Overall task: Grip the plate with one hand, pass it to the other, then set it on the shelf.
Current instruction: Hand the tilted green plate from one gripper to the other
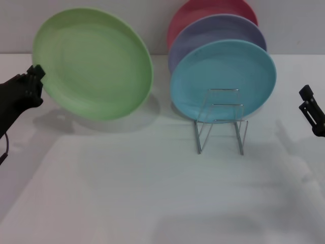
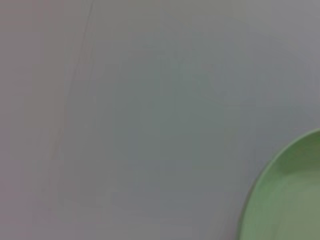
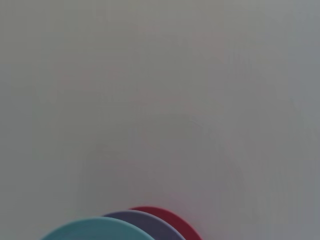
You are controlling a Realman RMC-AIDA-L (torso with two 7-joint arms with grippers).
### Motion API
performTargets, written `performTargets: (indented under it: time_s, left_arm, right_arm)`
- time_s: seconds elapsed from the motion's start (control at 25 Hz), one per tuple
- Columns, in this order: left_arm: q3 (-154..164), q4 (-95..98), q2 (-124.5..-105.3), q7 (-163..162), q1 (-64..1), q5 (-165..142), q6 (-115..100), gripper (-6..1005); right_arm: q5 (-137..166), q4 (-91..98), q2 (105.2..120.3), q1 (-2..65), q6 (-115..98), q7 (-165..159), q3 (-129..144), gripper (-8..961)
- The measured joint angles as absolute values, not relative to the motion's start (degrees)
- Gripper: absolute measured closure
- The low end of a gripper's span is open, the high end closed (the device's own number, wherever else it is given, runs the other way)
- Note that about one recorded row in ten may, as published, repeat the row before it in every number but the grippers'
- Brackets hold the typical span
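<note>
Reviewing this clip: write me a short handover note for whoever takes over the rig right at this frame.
Left gripper: shut on the rim of the light green plate, holding it lifted and tilted at the robot's left, clear of the table.
Right gripper: at the right edge of the head view, holding nothing, apart from the plate; whether it is open is not clear.
Wire rack: front slots free; turquoise plate, lavender plate and red plate stand in its back slots.
Done: plate gripped and raised.
Left: pass it to the right gripper, then set it in the rack.
</note>
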State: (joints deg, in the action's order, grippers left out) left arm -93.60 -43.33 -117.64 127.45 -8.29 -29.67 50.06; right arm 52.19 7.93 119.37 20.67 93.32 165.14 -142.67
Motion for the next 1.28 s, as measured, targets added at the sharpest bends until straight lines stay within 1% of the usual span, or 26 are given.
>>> performTargets:
  time_s: [0.28, 0.44, 0.48, 0.6, 0.68, 0.72, 0.84, 0.88, 1.12, 1.28]
  left_arm:
    - [-94.72, -54.11, -114.67, 99.78, -7.4, -50.2, 45.83, 969]
    - [-96.7, -56.79, -114.46, 93.53, -7.35, -58.33, 46.12, 969]
    - [-98.07, -58.58, -114.53, 90.54, -7.31, -63.92, 46.23, 969]
    - [-99.37, -60.26, -114.91, 88.96, -7.14, -68.33, 46.31, 970]
    - [-102.01, -62.75, -115.84, 87.59, -6.63, -74.22, 46.75, 970]
    - [-102.01, -62.75, -115.84, 87.59, -6.63, -74.22, 46.75, 970]
    - [-104.27, -64.49, -117.07, 87.19, -6.38, -78.04, 47.02, 970]
    - [-105.08, -66.01, -117.76, 87.12, -6.18, -81.24, 46.73, 970]
    - [-104.55, -70.9, -118.25, 87.03, -5.1, -88.05, 43.33, 970]
    - [-103.47, -77.31, -118.37, 86.9, -2.8, -92.03, 40.32, 970]
  right_arm:
    - [52.14, 6.64, 119.19, 21.17, 91.74, 165.15, -142.83, 173]
    - [52.12, 6.11, 119.21, 21.35, 90.93, 165.15, -143.0, 173]
    - [52.12, 6.06, 119.22, 21.51, 90.78, 165.15, -143.18, 173]
    - [52.12, 6.06, 119.24, 21.66, 90.73, 165.15, -143.28, 173]
    - [52.12, 6.05, 119.25, 21.87, 90.65, 165.14, -143.33, 173]
    - [52.12, 6.05, 119.25, 21.87, 90.65, 165.14, -143.33, 173]
    - [52.12, 6.06, 119.26, 22.03, 90.61, 165.14, -143.35, 172]
    - [52.23, 6.06, 119.27, 22.08, 90.6, 165.14, -143.35, 172]
    - [52.3, 6.18, 119.27, 22.26, 90.39, 165.14, -143.35, 174]
    - [52.31, 6.36, 119.27, 22.37, 90.02, 165.14, -143.34, 174]
